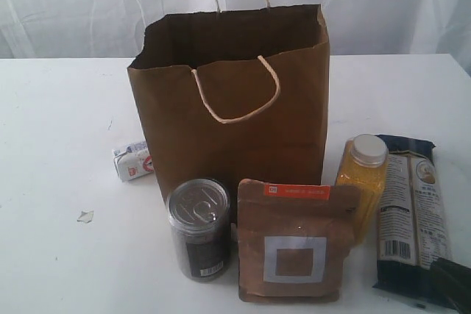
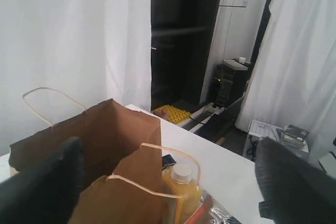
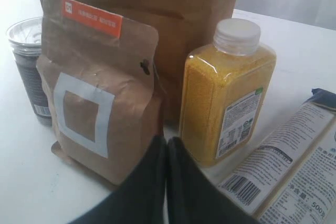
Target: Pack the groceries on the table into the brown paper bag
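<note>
The brown paper bag (image 1: 235,108) stands upright and open-topped in the middle of the table (image 1: 59,108). In front of it stand the clear pull-tab can (image 1: 199,229), the brown pouch (image 1: 294,244) and the yellow-grain bottle (image 1: 360,182). The dark-blue packet (image 1: 412,218) lies flat at the right. A small carton (image 1: 132,161) lies left of the bag. My left gripper (image 2: 168,148) hangs open away from the bag (image 2: 105,145), its mouth empty. Low over the table, my right gripper (image 3: 167,142) is shut on nothing, its tips by the near end of the packet.
A small torn scrap (image 1: 85,216) lies on the table at the left. White curtains hang behind the table. The right gripper (image 1: 447,273) shows dark at the near right corner, over the packet's end. The packet (image 3: 294,171) lies beside the right gripper.
</note>
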